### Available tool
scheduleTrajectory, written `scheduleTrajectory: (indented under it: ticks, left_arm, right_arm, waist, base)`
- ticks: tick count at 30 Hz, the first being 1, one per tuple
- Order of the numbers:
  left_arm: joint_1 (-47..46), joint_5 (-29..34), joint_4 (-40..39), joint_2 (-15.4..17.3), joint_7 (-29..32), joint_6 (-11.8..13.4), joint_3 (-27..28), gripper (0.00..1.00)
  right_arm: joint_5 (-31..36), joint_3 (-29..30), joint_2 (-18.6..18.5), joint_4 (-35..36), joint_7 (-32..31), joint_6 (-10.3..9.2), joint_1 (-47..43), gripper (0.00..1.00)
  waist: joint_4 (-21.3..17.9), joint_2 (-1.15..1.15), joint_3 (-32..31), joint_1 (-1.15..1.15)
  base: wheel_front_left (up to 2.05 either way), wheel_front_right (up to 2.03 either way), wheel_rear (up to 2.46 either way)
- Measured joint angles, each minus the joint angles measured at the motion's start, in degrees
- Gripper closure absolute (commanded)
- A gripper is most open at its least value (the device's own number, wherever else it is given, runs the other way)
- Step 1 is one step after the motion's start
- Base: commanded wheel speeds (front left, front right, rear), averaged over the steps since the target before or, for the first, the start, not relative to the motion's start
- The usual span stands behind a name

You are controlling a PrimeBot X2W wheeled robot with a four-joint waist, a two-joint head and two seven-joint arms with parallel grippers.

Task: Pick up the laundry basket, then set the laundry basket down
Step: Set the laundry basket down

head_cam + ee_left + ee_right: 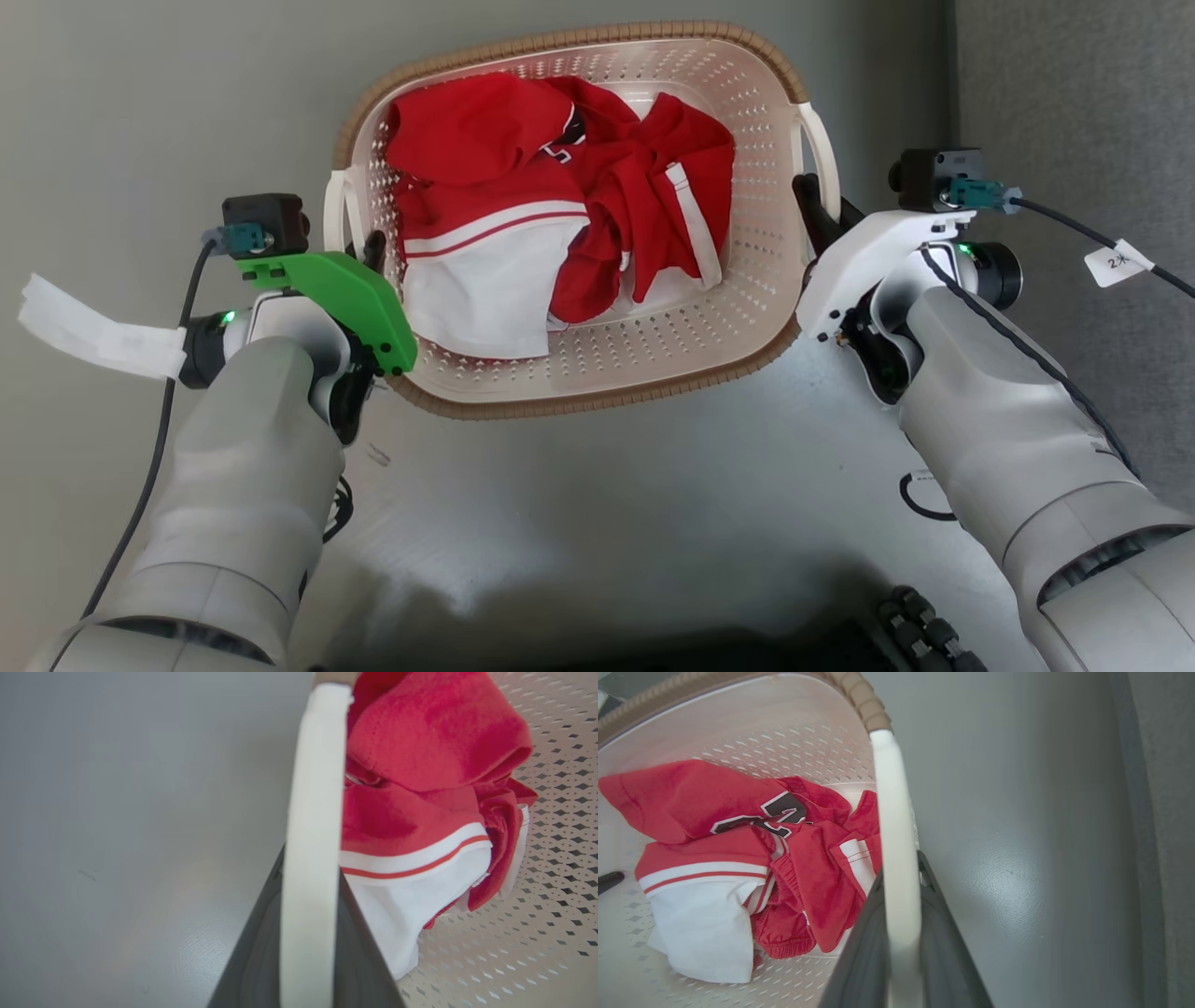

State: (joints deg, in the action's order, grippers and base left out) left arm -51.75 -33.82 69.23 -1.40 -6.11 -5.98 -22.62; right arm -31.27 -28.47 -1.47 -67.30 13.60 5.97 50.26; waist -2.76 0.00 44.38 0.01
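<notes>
Handles [332, 210] of the laundry basket [560, 406] sit pinched in left hand [369, 250] and right hand [810, 201].

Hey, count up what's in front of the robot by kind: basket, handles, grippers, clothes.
Laundry basket: 1
White loop handles: 2
Grippers: 2, the left gripper and the right gripper
Heap of red-and-white clothes: 1, pieces too tangled to count
Total: 6

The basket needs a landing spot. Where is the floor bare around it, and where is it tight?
Widest bare grey floor: on the robot's side of the laundry basket. More lies left of the left gripper. Right of the right gripper it narrows against a darker strip. Crowded: both handles, gripped, and the basket, holding red-and-white clothes.
</notes>
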Motion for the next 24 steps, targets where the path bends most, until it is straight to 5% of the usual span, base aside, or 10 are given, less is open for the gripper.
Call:
scheduleTrajectory:
  ticks: [24]
  left_arm:
    - [-2.44,0.66,0.93,0.29,-2.27,0.0,-0.98,1.0]
  right_arm:
    - [-0.03,0.32,0.32,-0.83,0.51,0.56,2.16,1.0]
  waist:
    - [0.14,0.0,6.09,0.0]
  base:
    - [0.0,0.0,0.0]
